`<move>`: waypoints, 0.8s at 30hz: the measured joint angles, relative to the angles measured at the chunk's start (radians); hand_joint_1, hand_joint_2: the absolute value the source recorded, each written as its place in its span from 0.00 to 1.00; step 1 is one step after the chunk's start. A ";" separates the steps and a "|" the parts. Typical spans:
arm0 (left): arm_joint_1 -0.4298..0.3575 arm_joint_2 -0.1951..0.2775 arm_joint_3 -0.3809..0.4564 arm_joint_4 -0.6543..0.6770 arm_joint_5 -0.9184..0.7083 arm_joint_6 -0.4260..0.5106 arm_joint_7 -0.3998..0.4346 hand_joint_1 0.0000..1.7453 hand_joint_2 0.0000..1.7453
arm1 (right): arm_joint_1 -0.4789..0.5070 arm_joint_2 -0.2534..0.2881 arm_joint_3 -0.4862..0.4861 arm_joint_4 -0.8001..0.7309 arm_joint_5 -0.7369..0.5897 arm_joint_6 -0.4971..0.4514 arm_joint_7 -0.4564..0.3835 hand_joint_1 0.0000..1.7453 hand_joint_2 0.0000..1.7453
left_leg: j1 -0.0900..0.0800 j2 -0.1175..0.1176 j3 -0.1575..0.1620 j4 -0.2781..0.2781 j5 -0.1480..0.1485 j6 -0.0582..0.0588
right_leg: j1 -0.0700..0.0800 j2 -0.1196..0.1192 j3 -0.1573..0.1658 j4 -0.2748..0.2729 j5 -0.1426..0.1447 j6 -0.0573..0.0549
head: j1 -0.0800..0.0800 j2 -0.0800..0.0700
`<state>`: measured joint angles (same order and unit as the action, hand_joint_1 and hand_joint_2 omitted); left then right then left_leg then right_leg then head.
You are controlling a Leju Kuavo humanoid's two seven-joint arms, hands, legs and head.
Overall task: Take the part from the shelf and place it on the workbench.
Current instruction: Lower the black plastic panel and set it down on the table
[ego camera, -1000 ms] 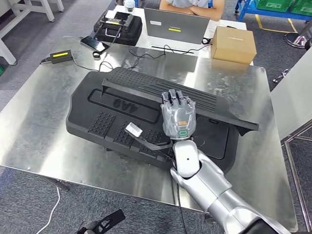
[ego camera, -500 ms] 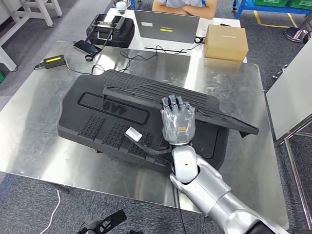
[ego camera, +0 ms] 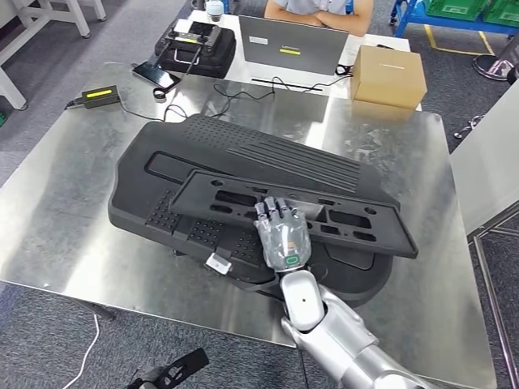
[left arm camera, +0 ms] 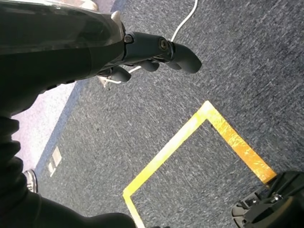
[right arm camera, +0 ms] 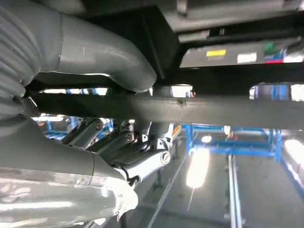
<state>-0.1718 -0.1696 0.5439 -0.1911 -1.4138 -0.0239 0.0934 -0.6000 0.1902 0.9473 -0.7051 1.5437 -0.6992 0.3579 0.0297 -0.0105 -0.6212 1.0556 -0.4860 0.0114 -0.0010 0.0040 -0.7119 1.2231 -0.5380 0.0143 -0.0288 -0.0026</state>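
My right hand (ego camera: 281,237) grips a long black slotted part (ego camera: 355,225) at its near edge, and the part lies almost flat, face up. Under it a large black ribbed panel (ego camera: 183,154) rests on the steel workbench (ego camera: 67,203). In the right wrist view the thick thumb (right arm camera: 107,61) lies on one side of the part's thin edge (right arm camera: 232,111) and the fingers (right arm camera: 118,142) curl on the other. My left hand (left arm camera: 154,47) hangs over the carpet with nothing in it, its fingers loosely apart.
A white tag (ego camera: 218,263) lies at the big panel's near edge. At the far side stand a laptop (ego camera: 293,44), a cardboard box (ego camera: 388,74), a black case (ego camera: 195,44), a phone (ego camera: 156,74) and cables; a person (ego camera: 318,10) sits behind. Yellow floor tape (left arm camera: 201,137) lies below.
The long part has turned from standing on its edge to lying nearly flat, face up. My right hand has drawn back toward me and lower with it. The camera has shifted slightly.
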 joint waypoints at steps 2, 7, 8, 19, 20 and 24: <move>-0.001 0.000 0.000 0.000 -0.001 -0.005 -0.001 0.00 1.00 | -0.007 0.024 -0.013 0.056 -0.044 0.000 -0.061 1.00 1.00 | -0.001 0.000 0.004 -0.001 -0.002 -0.003 | 0.005 0.001 0.064 -0.133 0.052 -0.014 | -0.001 0.000; 0.000 0.000 0.000 0.000 -0.009 -0.020 -0.005 0.00 1.00 | -0.050 0.095 -0.060 0.211 -0.126 0.047 -0.190 1.00 1.00 | -0.001 0.004 0.021 -0.011 -0.008 -0.028 | 0.008 0.000 0.109 -0.209 0.069 -0.033 | -0.002 0.000; 0.000 0.000 0.000 0.000 -0.011 -0.021 -0.007 0.00 1.00 | -0.057 0.107 -0.068 0.234 -0.134 0.061 -0.202 1.00 1.00 | -0.002 0.004 0.017 0.006 -0.024 -0.031 | 0.006 -0.002 0.116 -0.219 0.073 -0.037 | -0.002 0.000; 0.018 0.013 0.007 0.000 -0.005 -0.015 0.009 0.00 0.25 | -0.082 0.147 -0.129 0.343 -0.176 0.146 -0.245 0.00 0.00 | -0.001 0.006 0.074 -0.030 -0.029 -0.030 | 0.010 0.007 0.113 -0.207 0.079 -0.026 | -0.001 0.000; 0.018 0.013 0.009 0.000 -0.003 -0.015 0.010 0.00 0.00 | -0.084 0.147 -0.135 0.347 -0.178 0.146 -0.245 0.00 0.00 | -0.004 0.006 0.073 -0.031 -0.027 -0.024 | 0.010 0.011 0.112 -0.207 0.081 -0.020 | 0.000 0.000; 0.017 0.013 0.013 0.000 0.003 -0.012 0.009 0.00 0.00 | -0.089 0.143 -0.154 0.357 -0.184 0.144 -0.244 0.00 0.00 | 0.002 0.020 0.072 -0.034 -0.014 -0.003 | 0.004 0.013 0.087 -0.149 0.036 0.002 | 0.004 0.000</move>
<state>-0.1547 -0.1564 0.5573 -0.1911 -1.4104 -0.0361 0.1022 -0.6885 0.3334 0.7930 -0.3483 1.3600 -0.5551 0.1135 0.0315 0.0098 -0.5493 1.0212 -0.5004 0.0087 0.0031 0.0174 -0.6253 1.0737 -0.5020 0.0166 -0.0253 -0.0024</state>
